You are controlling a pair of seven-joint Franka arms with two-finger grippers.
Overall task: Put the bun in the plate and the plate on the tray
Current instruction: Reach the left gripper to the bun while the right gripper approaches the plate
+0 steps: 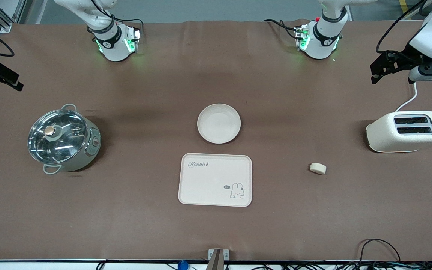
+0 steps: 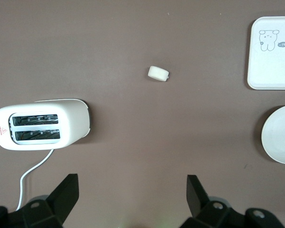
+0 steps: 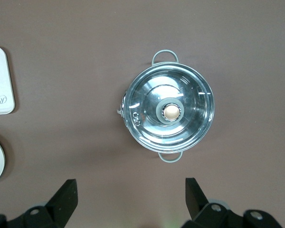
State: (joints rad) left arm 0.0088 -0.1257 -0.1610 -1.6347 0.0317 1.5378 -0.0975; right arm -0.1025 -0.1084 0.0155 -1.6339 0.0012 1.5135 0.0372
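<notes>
The plate (image 1: 219, 123) sits near the middle of the front view on the brown tabletop (image 1: 163, 93), bare inside; the tray (image 1: 215, 179) lies just below it in that frame, nearer the front camera, flat, with its "Rabbit" lettering at its upper corner and the small rabbit drawing at its lower corner; the two lie close together with a strip of tabletop between them. The bun (image 1: 318, 168) rests alone on the tabletop toward the left arm's end, at the right of centre in the front view, well apart from both tray and plate; it is nearer the camera than the toaster (image 1: 405, 131), which stands at the right edge of the frame with its two slots facing up and its white cord (image 1: 411, 98) running up the frame. A steel pot with a glass lid (image 1: 63, 138) stands at the left of the frame, toward the right arm's end.

The left tool (image 1: 379, 69) hangs in the upper right of the front view, above the tabletop over the area by the toaster's cord; its fingers (image 2: 66, 192) are spread wide and hold nothing. The right tool (image 1: 2, 77) hangs at the far left edge of the frame, upper part, over the tabletop up-frame of the pot; in the right wrist view its fingers (image 3: 66, 194) stand apart, released and empty, with the pot below them.
</notes>
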